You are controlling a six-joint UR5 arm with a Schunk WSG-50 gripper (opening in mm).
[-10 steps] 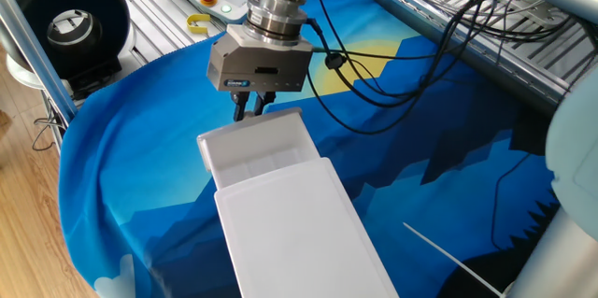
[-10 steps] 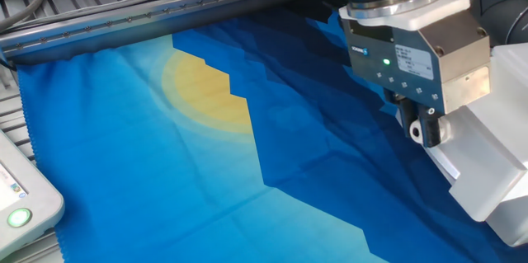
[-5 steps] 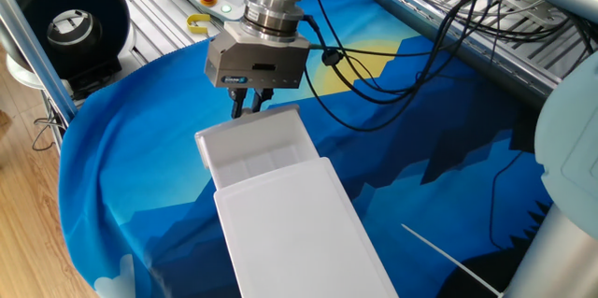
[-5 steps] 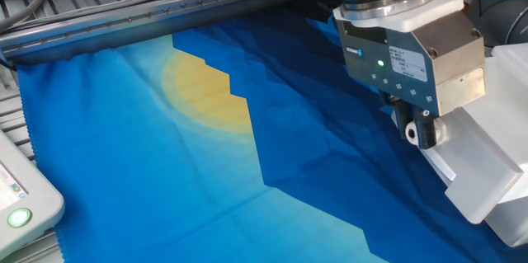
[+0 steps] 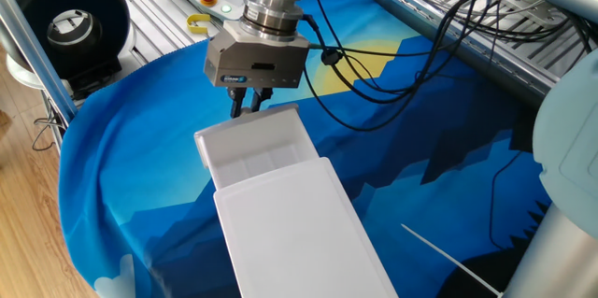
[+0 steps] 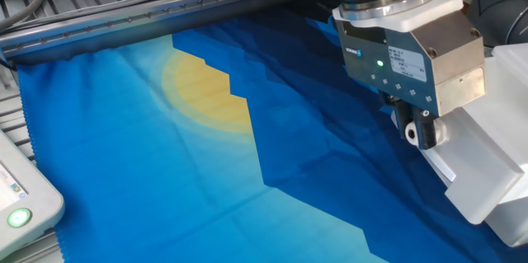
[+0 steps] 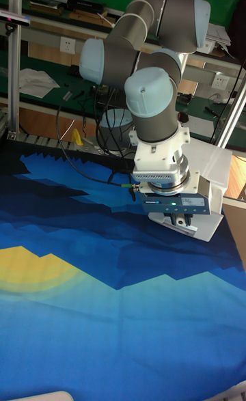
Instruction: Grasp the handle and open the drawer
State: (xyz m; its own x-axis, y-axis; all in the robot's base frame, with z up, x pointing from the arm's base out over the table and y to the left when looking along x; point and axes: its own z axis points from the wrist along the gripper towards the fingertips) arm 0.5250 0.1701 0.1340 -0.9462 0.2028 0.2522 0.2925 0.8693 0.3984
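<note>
Near the worktop's far edge, the hand (image 5: 248,104) stands clenched on the handle (image 6: 410,133) of the drawer (image 5: 254,146), which is already part-way out of its white box (image 5: 299,233), so the pull looks underway and calls for more straight drawing outward.

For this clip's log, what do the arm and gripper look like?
The arm has grey tube links with pale blue joint caps. A ribbed silver flange carries the boxy silver-grey gripper, which has a small blue label, a green indicator light and short dark fingers. Black cables loop from its side.
</note>
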